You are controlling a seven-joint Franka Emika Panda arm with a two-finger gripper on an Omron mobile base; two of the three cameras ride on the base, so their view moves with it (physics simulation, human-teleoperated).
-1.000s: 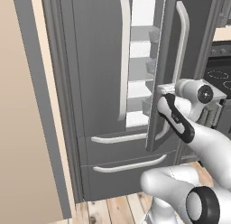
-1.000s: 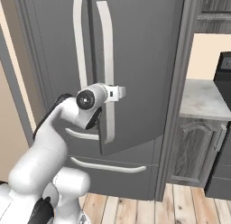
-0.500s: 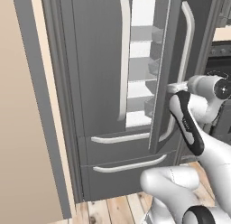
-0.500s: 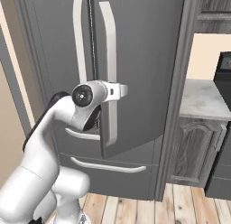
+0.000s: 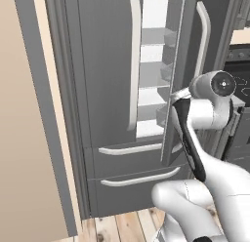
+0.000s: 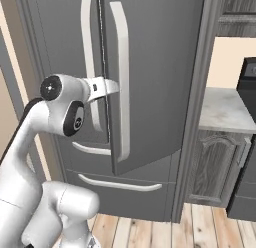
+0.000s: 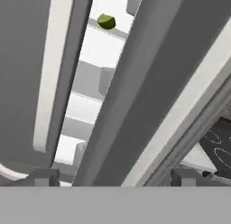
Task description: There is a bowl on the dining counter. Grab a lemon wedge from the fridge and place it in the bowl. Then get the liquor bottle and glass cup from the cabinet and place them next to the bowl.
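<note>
The dark grey fridge [image 5: 105, 65] [image 6: 160, 67] stands in front of me with its right door [image 5: 193, 70] [image 6: 150, 117] ajar. White shelves show through the gap. The yellow-green lemon wedge [image 7: 106, 21] lies on a shelf far up in the hand view. My gripper [image 6: 112, 87] [image 5: 175, 95] [image 7: 115, 175] is at the free edge of that door, by its pale handle [image 6: 122, 82]. Its fingertips [image 7: 43, 175] stand wide apart on either side of the door's edge without touching it, so it is open. The bowl, dining counter, liquor bottle and glass cup are out of view.
A pale stone counter [image 6: 225, 109] over a grey panelled cabinet [image 6: 212, 167] sits right of the fridge, with a black stove [image 6: 248, 77] [image 5: 239, 55] beyond. A tan wall [image 5: 24, 138] runs along the left. The two lower drawers [image 5: 132, 163] are shut.
The right fridge door has swung further open and more shelves show. My hand has backed off the door's handle, and the fingers have spread away from it.
</note>
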